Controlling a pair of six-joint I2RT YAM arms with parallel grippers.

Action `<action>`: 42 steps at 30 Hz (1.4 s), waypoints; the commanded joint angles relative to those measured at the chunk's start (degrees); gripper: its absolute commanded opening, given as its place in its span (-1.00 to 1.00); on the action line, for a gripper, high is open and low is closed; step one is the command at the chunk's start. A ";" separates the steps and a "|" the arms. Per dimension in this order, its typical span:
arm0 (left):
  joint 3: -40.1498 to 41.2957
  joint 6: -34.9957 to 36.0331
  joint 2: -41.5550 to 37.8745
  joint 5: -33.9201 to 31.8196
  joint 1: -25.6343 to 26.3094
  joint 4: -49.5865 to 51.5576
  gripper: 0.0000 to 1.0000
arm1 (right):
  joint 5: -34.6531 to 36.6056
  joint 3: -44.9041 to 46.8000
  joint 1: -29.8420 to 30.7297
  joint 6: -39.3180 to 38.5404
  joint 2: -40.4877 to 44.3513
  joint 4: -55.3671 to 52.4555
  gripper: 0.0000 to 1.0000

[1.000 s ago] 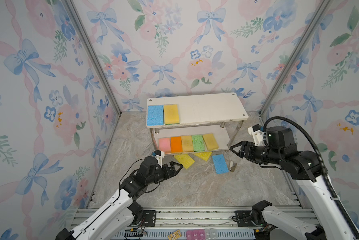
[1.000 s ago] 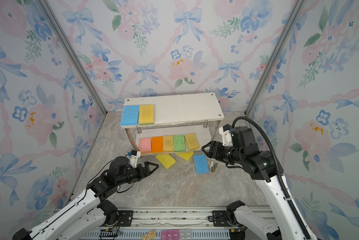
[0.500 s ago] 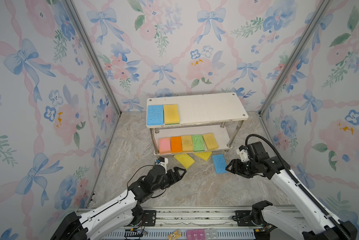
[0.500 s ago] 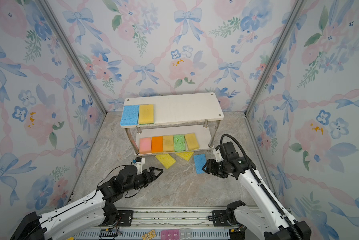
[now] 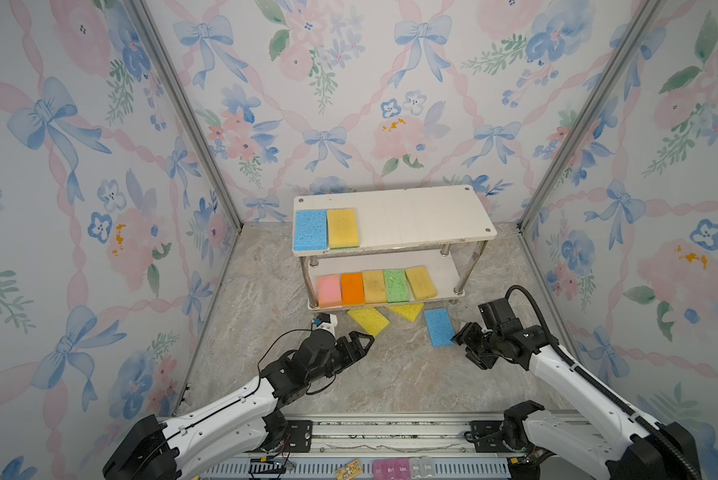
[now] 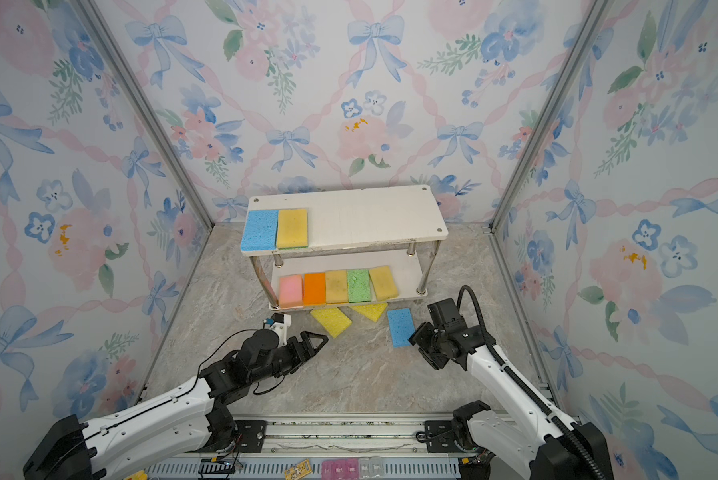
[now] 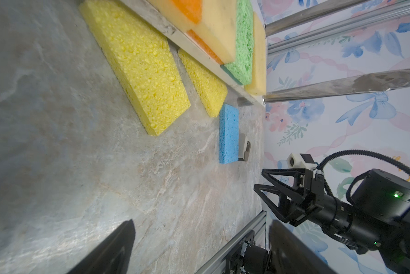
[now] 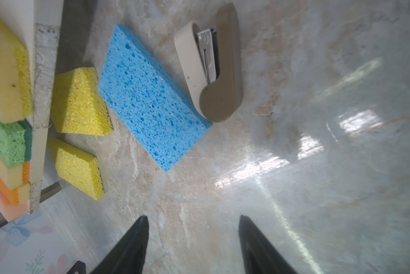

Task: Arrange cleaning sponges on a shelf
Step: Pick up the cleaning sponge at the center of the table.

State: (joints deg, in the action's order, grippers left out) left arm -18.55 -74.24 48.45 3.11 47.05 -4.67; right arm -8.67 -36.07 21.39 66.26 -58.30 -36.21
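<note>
The shelf (image 5: 424,216) (image 6: 370,216) carries a blue sponge (image 5: 309,229) and a mustard one (image 5: 342,227) on its top board. Several sponges (image 5: 374,286) line the lower board. On the floor in front lie a bright yellow sponge (image 5: 369,320) (image 7: 142,66), a second yellow one (image 5: 407,311) (image 8: 80,102) partly under the board, and a blue sponge (image 5: 439,327) (image 8: 149,97). My left gripper (image 5: 367,343) (image 7: 200,221) is open and empty, just short of the first yellow sponge. My right gripper (image 5: 459,338) (image 8: 194,216) is open and empty, low beside the blue sponge's near corner.
A small tan stapler (image 8: 213,64) (image 7: 244,147) lies against the blue floor sponge's right edge. The shelf's metal legs (image 5: 469,266) stand close behind. Patterned walls enclose three sides, and a metal rail (image 5: 390,428) runs along the front.
My right arm has come down from above to floor level beside the blue sponge. My left arm has lowered and stretched flatter, its gripper staying near the yellow sponge.
</note>
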 commanded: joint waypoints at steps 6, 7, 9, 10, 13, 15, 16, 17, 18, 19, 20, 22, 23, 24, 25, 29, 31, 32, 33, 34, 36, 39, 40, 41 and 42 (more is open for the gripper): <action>-2.63 -0.12 1.48 -1.13 0.25 -0.43 0.84 | 4.44 1.30 3.16 13.76 -6.55 13.07 0.23; -2.57 -0.11 1.54 -1.22 0.24 -0.46 0.84 | 4.43 1.44 3.30 14.29 -7.22 13.73 0.22; -2.49 -0.28 1.31 -1.38 0.15 -0.46 0.84 | 5.00 1.37 4.05 14.88 -8.57 14.10 0.20; -2.31 -0.38 1.22 -1.46 0.15 -0.43 0.84 | 5.12 1.28 4.24 14.84 -9.11 14.37 0.20; -1.86 -0.71 0.62 -1.96 -0.07 -0.42 0.85 | 4.46 1.07 4.29 15.08 -11.83 15.33 0.19; -1.60 -0.98 0.26 -1.80 -0.43 -0.39 0.85 | 3.90 1.09 4.35 15.27 -13.97 16.13 0.17; -1.52 -0.99 0.16 -1.66 -0.61 -0.34 0.85 | 3.76 1.01 4.31 15.39 -14.72 16.27 0.16; -1.44 -1.02 -0.05 -1.45 -0.94 -0.34 0.85 | 3.72 0.86 4.43 15.46 -15.55 16.44 0.15; -1.33 -1.05 -0.17 -1.35 -1.20 -0.34 0.85 | 3.87 0.75 4.54 15.53 -16.17 16.42 0.14; -1.32 -1.06 -0.21 -1.20 -1.42 -0.35 0.85 | 4.03 0.74 4.67 15.70 -16.54 16.51 0.13; -1.28 -1.02 -0.31 -0.94 -1.72 -0.34 0.85 | 4.16 0.74 4.70 15.67 -16.96 16.72 0.12; -1.17 -1.00 -0.53 -0.55 -2.20 -0.34 0.85 | 4.46 0.65 4.99 15.70 -17.83 16.91 0.10; -1.03 -1.01 -0.59 -0.33 -2.52 -0.37 0.85 | 4.49 0.64 5.03 15.67 -18.43 17.31 0.09; -0.91 -1.04 -0.74 -0.15 -2.74 -0.34 0.85 | 4.47 0.41 5.09 15.67 -19.08 17.58 0.09; -0.86 -1.06 -0.85 0.03 -3.01 -0.37 0.85 | 4.61 0.26 5.20 15.57 -19.65 17.79 0.09; -0.44 -1.22 -1.70 0.93 -4.02 -0.30 0.85 | 5.06 -0.97 5.73 14.96 -22.27 17.54 0.05; -0.18 -1.35 -2.39 1.28 -4.62 -0.28 0.85 | 5.60 -1.81 6.10 14.51 -23.07 16.16 0.02; -0.08 -1.32 -2.83 1.45 -4.90 -0.26 0.85 | 6.10 -2.33 6.29 14.13 -23.38 15.25 0.00; 0.22 -1.32 -3.25 1.61 -5.23 -0.24 0.85 | 6.39 -2.84 6.55 13.69 -23.77 14.63 -0.03; 0.42 -1.38 -3.65 1.71 -5.45 -0.19 0.85 | 6.41 -3.35 6.74 13.39 -24.23 14.08 -0.06; 1.21 -1.49 -4.54 1.96 -5.89 -0.22 0.85 | 6.21 -4.52 7.00 12.55 -25.42 12.94 -0.19; 2.30 -1.92 -5.94 2.17 -6.35 -0.21 0.85 | 6.51 -6.79 7.46 10.71 -25.99 10.12 -0.42; 2.55 -2.05 -6.38 2.08 -6.44 -0.24 0.85 | 6.69 -7.23 7.54 10.18 -25.78 9.18 -0.50; 2.78 -2.14 -6.83 2.07 -6.44 -0.20 0.85 | 6.81 -7.66 7.68 9.67 -25.37 8.13 -0.57; 3.09 -2.34 -7.31 2.15 -6.44 -0.23 0.85 | 6.90 -7.85 7.90 9.36 -24.79 7.06 -0.65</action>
State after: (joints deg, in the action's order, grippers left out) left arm -16.82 -75.75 42.37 4.49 40.91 -4.67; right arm -2.96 -42.00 28.27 77.52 -83.72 -23.77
